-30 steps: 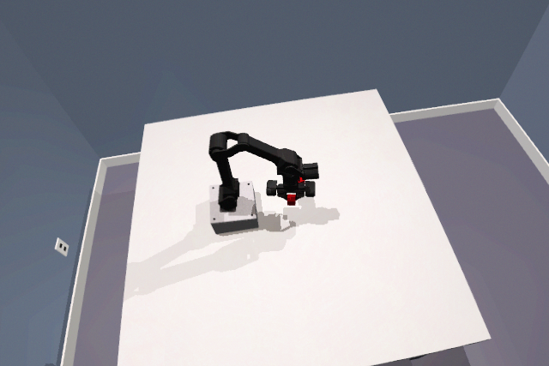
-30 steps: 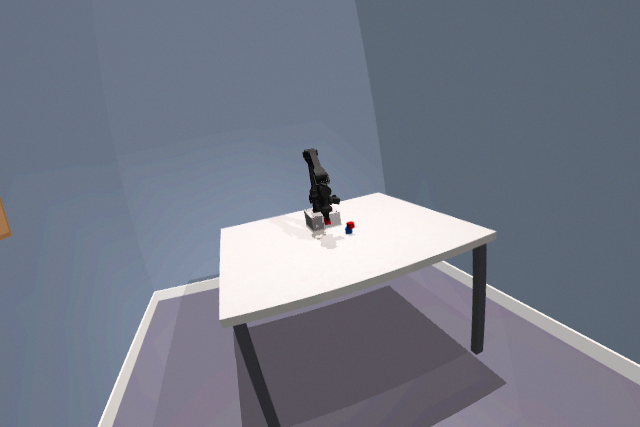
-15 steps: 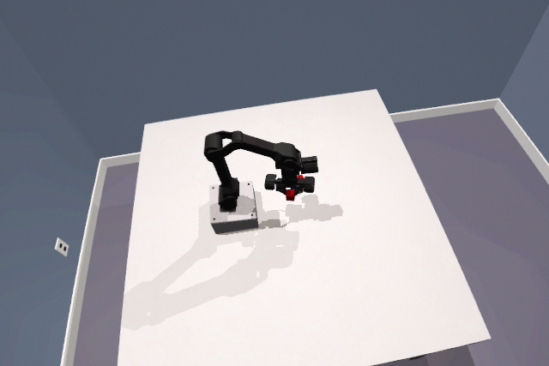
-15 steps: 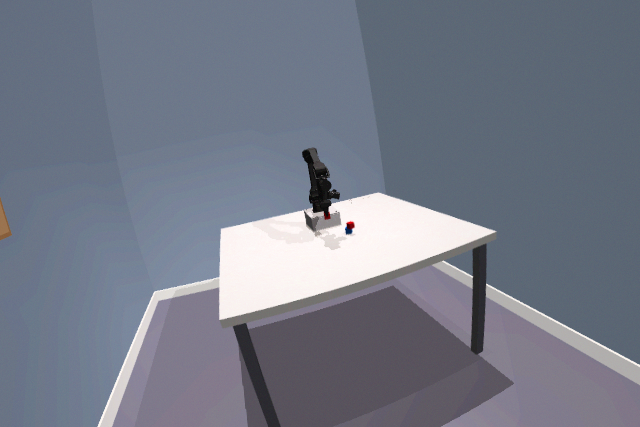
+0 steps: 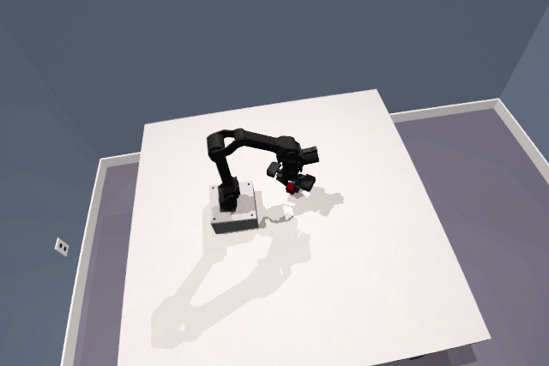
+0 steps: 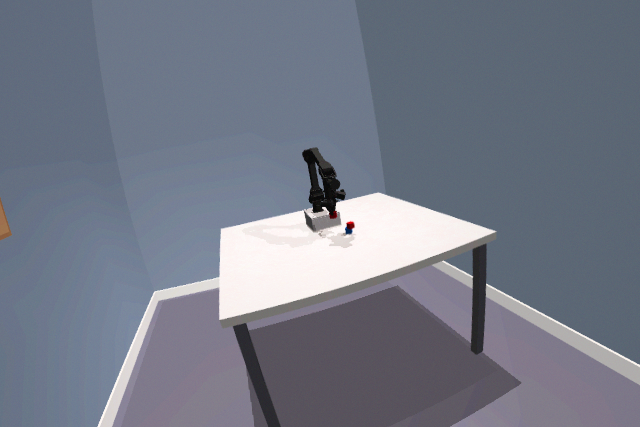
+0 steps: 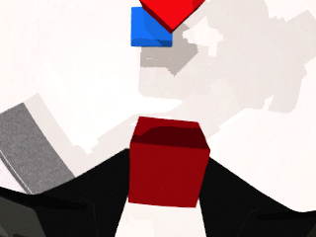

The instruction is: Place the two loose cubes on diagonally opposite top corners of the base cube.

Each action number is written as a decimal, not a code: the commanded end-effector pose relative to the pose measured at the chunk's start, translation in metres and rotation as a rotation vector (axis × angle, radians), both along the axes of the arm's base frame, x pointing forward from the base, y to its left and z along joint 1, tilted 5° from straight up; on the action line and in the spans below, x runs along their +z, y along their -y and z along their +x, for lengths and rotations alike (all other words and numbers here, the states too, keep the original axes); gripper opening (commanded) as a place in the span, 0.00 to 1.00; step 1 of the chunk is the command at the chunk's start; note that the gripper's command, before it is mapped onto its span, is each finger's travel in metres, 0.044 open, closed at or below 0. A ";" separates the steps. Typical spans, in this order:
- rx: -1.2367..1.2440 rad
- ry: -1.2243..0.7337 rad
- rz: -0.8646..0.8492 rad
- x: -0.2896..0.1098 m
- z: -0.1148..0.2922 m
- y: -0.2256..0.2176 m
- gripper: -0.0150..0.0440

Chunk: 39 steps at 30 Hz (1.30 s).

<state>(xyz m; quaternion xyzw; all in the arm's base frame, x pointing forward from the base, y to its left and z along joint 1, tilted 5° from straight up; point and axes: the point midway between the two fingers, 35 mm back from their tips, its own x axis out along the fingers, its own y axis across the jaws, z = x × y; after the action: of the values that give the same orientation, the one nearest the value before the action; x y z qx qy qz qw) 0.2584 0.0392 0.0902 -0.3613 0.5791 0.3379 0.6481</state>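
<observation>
My gripper (image 7: 166, 160) (image 5: 292, 183) (image 6: 331, 212) is shut on a red cube (image 7: 169, 164) (image 5: 290, 188) (image 6: 333, 215) and holds it above the table. Ahead in the wrist view stands the blue base cube (image 7: 145, 31) (image 6: 348, 230). A second red cube (image 6: 350, 224) sits on top of it, turned diagonally and overhanging one top corner. The held cube is apart from the stack, short of it and on my arm's side. In the top view the stack is mostly hidden under the gripper.
The arm's grey mounting block (image 5: 234, 215) (image 6: 319, 219) (image 7: 34, 145) stands close beside the stack. The white table (image 5: 354, 242) (image 6: 310, 267) reaches well past both.
</observation>
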 end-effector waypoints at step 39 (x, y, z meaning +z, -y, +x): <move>-0.676 -0.009 0.072 -0.030 0.005 -0.066 0.43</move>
<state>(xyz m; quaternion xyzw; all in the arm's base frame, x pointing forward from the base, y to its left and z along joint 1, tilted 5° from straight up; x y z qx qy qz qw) 0.2663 0.1072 0.0737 -0.1237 0.6495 0.1306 0.7387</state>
